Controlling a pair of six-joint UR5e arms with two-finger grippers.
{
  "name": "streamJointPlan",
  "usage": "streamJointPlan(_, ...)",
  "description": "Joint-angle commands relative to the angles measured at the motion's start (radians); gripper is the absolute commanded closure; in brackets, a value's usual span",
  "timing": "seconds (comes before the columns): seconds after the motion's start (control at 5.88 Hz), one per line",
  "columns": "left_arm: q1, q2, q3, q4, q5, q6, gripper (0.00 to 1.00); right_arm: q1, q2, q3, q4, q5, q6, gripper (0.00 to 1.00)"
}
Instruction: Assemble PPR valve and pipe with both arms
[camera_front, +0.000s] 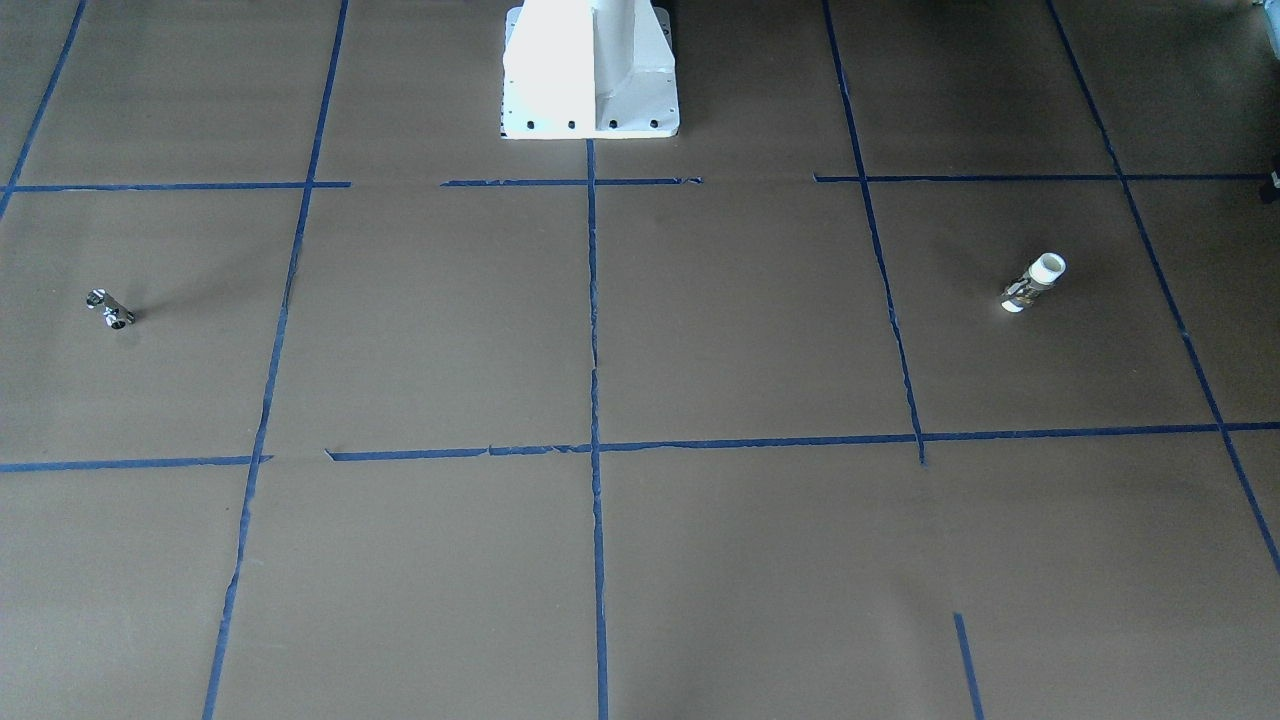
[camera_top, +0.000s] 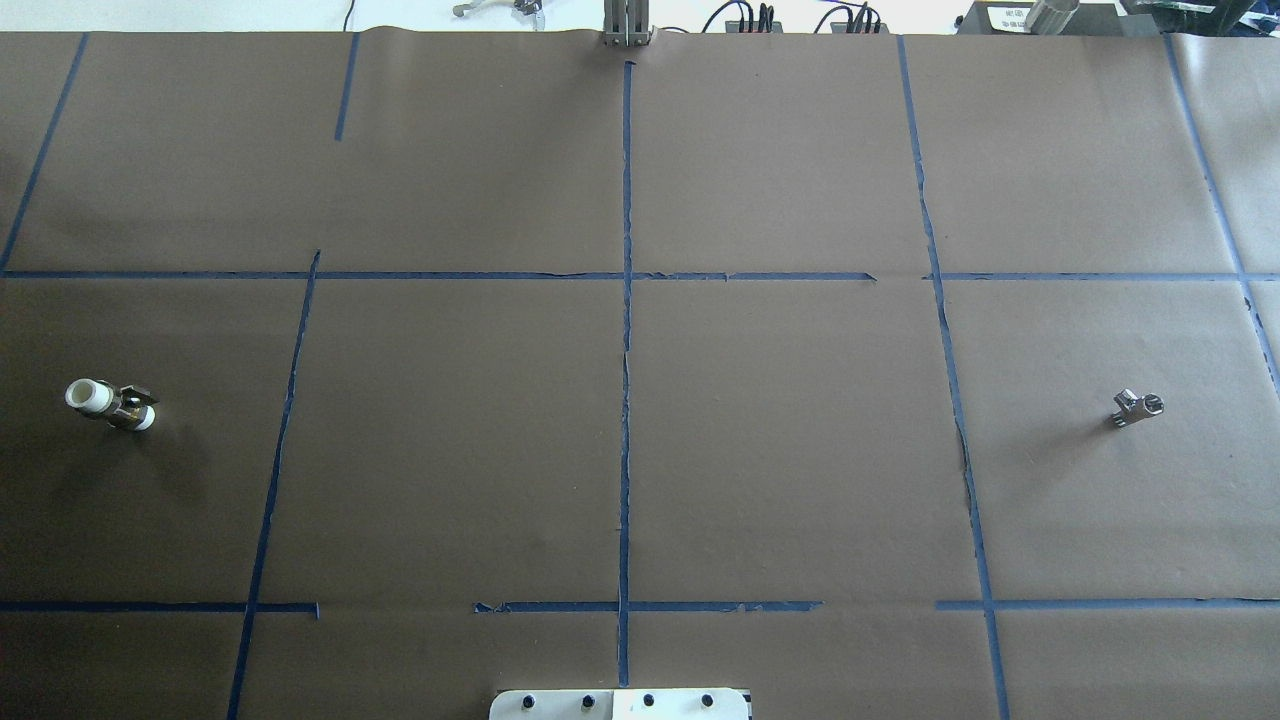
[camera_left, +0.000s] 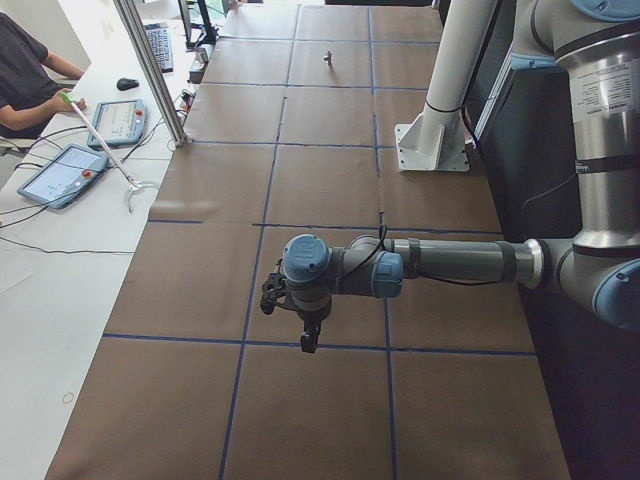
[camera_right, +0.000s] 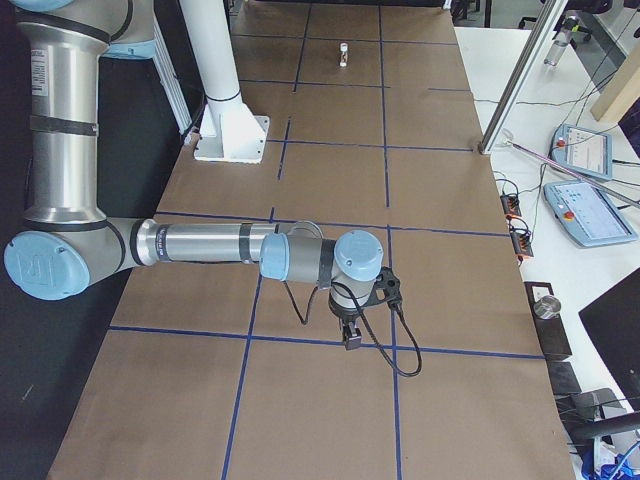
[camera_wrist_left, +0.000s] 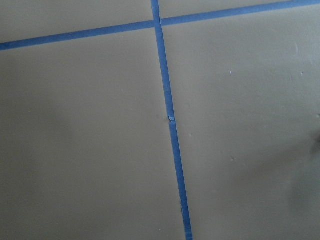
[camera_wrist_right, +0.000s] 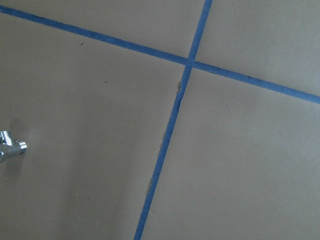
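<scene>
The PPR valve (camera_front: 1034, 283), with white ends and a brass-and-silver middle, lies on the brown table on my left side; it also shows in the overhead view (camera_top: 110, 404) and far off in the exterior right view (camera_right: 343, 52). The silver pipe (camera_front: 110, 309) lies on my right side, seen overhead (camera_top: 1138, 407), in the exterior left view (camera_left: 327, 58) and at the left edge of the right wrist view (camera_wrist_right: 10, 148). My left gripper (camera_left: 308, 340) and right gripper (camera_right: 351, 338) point down above the table. They show only in the side views, and both are open.
The white pedestal base (camera_front: 590, 70) stands at the robot's edge of the table. Blue tape lines (camera_top: 626, 400) grid the brown paper. An operator (camera_left: 25, 70) sits at a side bench with tablets (camera_left: 62, 172). An aluminium post (camera_left: 150, 70) stands at the table's far edge.
</scene>
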Motion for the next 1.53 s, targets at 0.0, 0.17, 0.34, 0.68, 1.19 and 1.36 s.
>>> streamJointPlan(0.0, -0.001, 0.007, -0.009, -0.011, -0.010, 0.008, 0.00, -0.001, -0.018, 0.006, 0.001, 0.007, -0.001, 0.00)
streamJointPlan(0.17, -0.001, 0.005, -0.006, -0.013, -0.010, 0.001, 0.00, -0.001, -0.024, 0.008, 0.006, 0.010, -0.001, 0.00)
streamJointPlan(0.34, -0.001, 0.007, -0.014, -0.016, -0.011, 0.013, 0.00, -0.003, -0.028, 0.008, 0.012, 0.010, -0.001, 0.00)
streamJointPlan(0.68, 0.001, 0.007, -0.028, -0.014, -0.014, 0.012, 0.00, -0.003, -0.036, 0.014, 0.014, 0.020, 0.001, 0.00)
streamJointPlan(1.19, 0.121, -0.021, -0.134, -0.014, -0.146, -0.251, 0.00, -0.001, -0.039, 0.014, 0.015, 0.020, -0.003, 0.00)
streamJointPlan(1.36, 0.192, -0.027, -0.191, -0.014, -0.143, -0.362, 0.00, -0.003, -0.039, 0.020, 0.017, 0.022, -0.003, 0.00)
